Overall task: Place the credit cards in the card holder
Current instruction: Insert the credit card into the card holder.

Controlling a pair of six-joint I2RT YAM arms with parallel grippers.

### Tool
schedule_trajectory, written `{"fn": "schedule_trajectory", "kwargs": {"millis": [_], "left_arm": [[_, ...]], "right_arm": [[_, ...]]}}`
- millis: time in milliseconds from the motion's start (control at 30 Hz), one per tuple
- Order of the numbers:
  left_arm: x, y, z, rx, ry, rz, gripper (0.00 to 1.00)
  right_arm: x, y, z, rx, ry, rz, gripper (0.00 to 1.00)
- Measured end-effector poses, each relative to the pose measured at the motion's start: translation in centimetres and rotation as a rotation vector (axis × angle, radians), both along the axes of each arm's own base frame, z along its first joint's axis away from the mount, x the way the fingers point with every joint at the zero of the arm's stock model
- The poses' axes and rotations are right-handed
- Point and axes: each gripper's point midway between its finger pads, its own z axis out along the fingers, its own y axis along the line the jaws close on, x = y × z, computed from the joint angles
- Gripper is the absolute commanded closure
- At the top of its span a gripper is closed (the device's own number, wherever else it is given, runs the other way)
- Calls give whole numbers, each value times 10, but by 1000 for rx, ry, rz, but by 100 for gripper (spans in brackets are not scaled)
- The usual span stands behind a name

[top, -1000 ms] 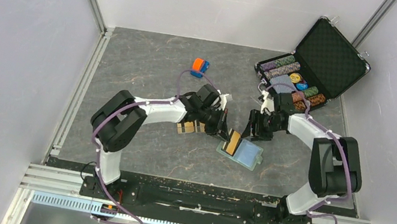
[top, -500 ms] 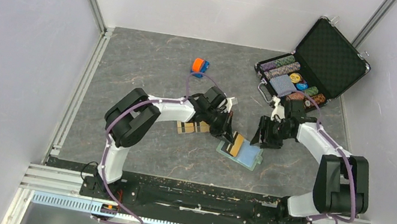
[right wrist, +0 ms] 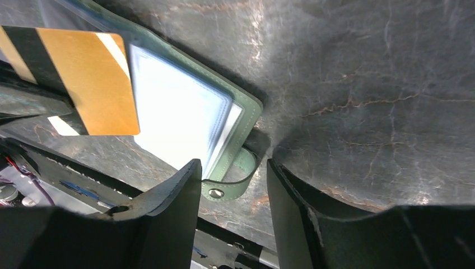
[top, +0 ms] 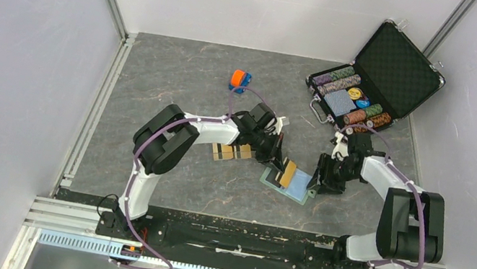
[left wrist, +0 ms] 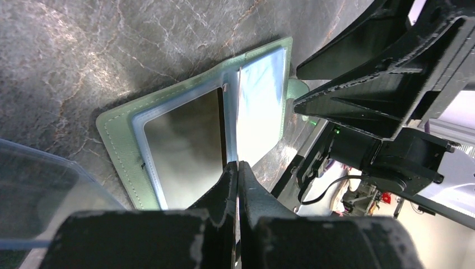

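The sage-green card holder lies open on the table, pale blue inside. A black credit card fills its left clear pocket. My left gripper is shut on an orange-gold credit card with a black stripe, held tilted over the holder's left half. In the left wrist view the fingers are pressed together on the card's thin edge. My right gripper is low at the holder's right edge, open, its jaws either side of the snap strap without gripping it.
A clear tray with more cards sits just left of the holder, under the left forearm. An orange-and-blue toy car stands further back. An open black chip case is at the back right.
My right gripper came forward and right from just over the holder's back edge down to the holder's right edge and narrowed slightly. My left gripper carried the gold card a little right, over the holder.
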Motion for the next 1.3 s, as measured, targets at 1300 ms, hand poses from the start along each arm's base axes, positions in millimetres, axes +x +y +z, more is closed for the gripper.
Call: {"fn": "schedule_trajectory", "kwargs": {"millis": [1300], "left_arm": [[-15,13,-4,202,-17,27,98]], "right_arm": [[-11,19,-9,130,21,2,69]]}}
